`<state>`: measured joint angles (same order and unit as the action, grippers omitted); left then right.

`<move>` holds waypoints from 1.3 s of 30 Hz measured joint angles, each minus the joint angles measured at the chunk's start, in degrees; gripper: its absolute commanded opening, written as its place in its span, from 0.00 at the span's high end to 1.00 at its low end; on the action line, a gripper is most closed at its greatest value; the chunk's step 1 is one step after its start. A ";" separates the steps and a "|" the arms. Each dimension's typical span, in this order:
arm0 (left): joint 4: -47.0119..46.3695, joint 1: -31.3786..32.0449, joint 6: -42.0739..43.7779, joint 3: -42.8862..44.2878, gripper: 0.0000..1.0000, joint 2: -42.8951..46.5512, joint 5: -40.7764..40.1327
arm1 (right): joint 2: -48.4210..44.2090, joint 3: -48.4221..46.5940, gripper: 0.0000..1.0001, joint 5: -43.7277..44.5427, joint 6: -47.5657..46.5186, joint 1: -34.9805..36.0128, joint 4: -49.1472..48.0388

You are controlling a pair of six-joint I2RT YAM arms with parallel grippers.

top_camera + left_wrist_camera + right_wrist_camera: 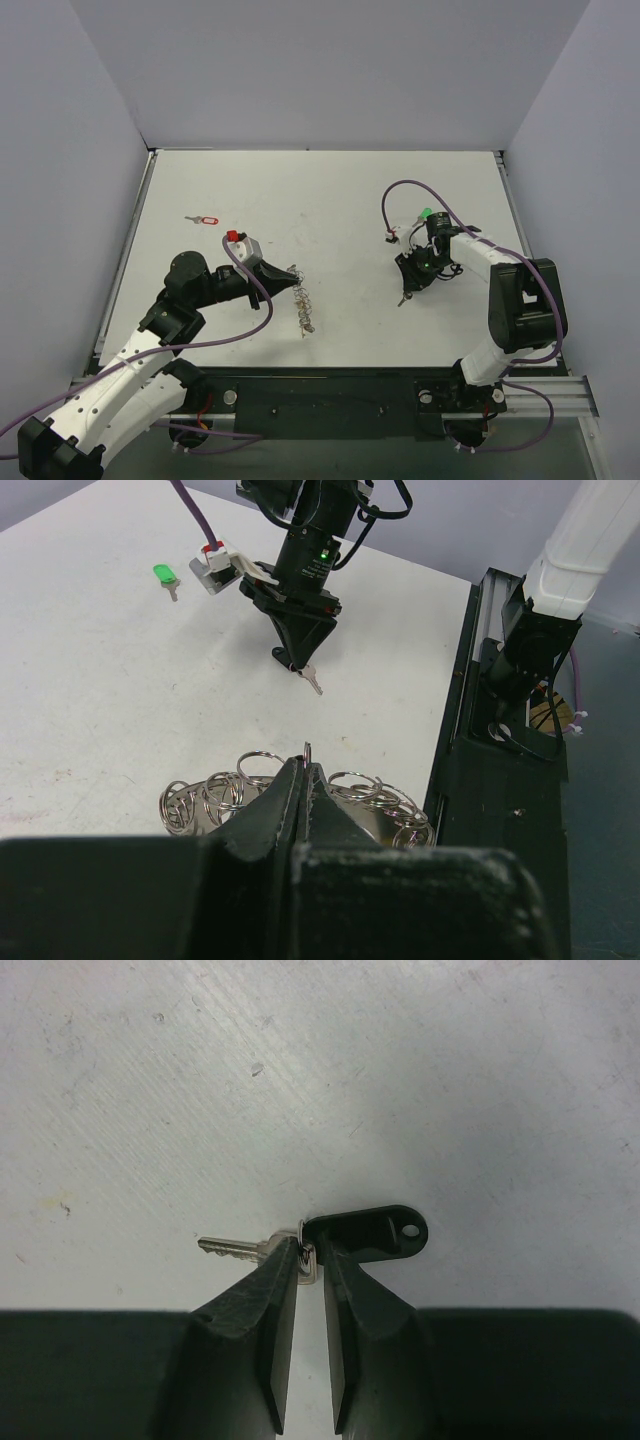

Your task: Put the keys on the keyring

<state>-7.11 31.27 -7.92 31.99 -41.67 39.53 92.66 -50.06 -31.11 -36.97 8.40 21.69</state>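
The keyring is a bunch of silver rings hanging above the white table, with its chain trailing toward me. My left gripper is shut on one upright ring of it. A silver key with a dark plastic tag sits at the tips of my right gripper, which is closing on the key's head and small ring. That gripper points down at the table with the key at its tip. A green-headed key and a red-headed key lie loose.
The black base rail runs along the near edge. Purple cables loop over both arms. Grey walls close off the back and sides of the table. The two grippers stand well over a hand's width apart in the table's middle.
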 measured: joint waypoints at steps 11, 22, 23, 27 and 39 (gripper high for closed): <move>0.00 0.00 0.00 0.00 1.00 0.00 0.00 | 0.00 0.00 0.96 0.00 -0.07 0.04 0.00; 0.00 0.00 0.00 0.00 1.00 0.00 0.00 | 0.00 0.00 0.91 -0.42 -0.59 0.33 0.04; 0.00 0.00 0.00 0.00 1.00 0.00 0.00 | 0.00 0.00 0.91 -0.42 -0.59 0.33 0.04; 0.00 0.00 0.00 0.00 1.00 0.00 0.00 | 0.00 0.00 0.94 -0.42 -0.59 0.33 0.04; 0.00 0.00 0.00 0.00 1.00 0.00 0.02 | 0.00 0.00 1.00 -1.01 -0.87 0.31 0.61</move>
<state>-7.11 31.27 -7.92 31.99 -41.67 39.55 92.66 -50.06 -32.12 -37.85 8.71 22.31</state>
